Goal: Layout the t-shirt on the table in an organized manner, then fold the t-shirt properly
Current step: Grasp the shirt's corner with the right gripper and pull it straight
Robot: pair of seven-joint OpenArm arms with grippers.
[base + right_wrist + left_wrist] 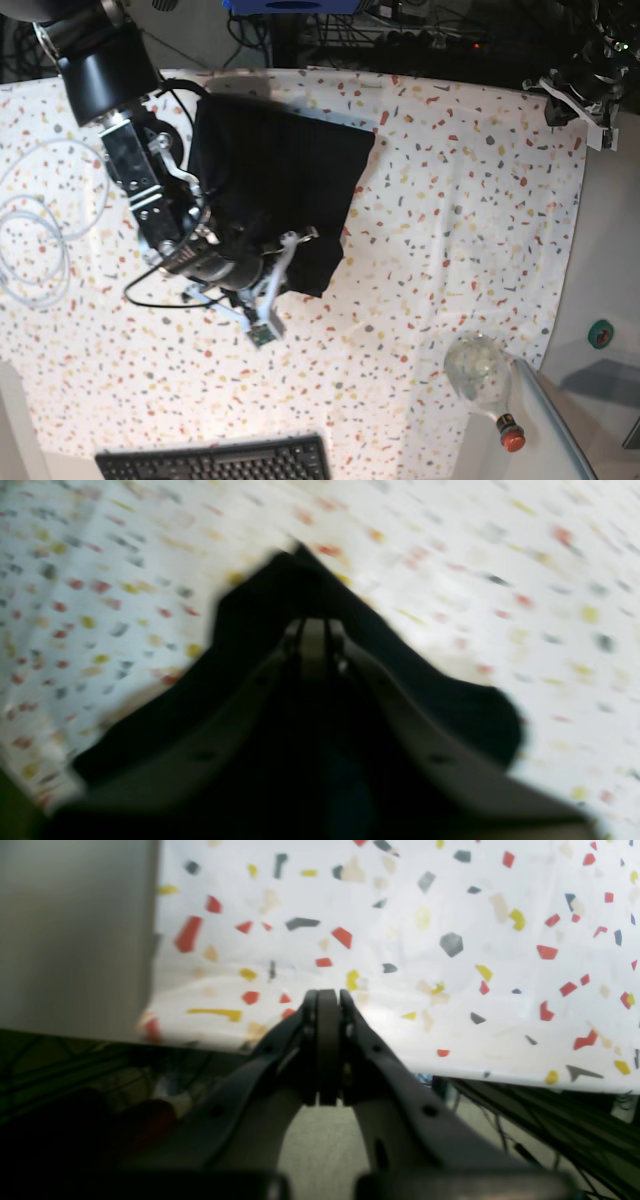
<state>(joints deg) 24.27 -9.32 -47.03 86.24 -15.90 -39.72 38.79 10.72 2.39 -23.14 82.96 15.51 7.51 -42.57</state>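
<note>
The t-shirt (275,185) lies on the table (450,230), near the far edge and a bit left of the middle. The right arm (140,180) reaches in from the far left corner and sits over the near left part of the shirt. A cable (30,225) lies in loops by the left edge. A keyboard (215,462) sits at the near edge, left of the middle. A bottle (485,385) lies near the near right corner. The left gripper (580,95) is off past the far right corner, well apart from the shirt.
</note>
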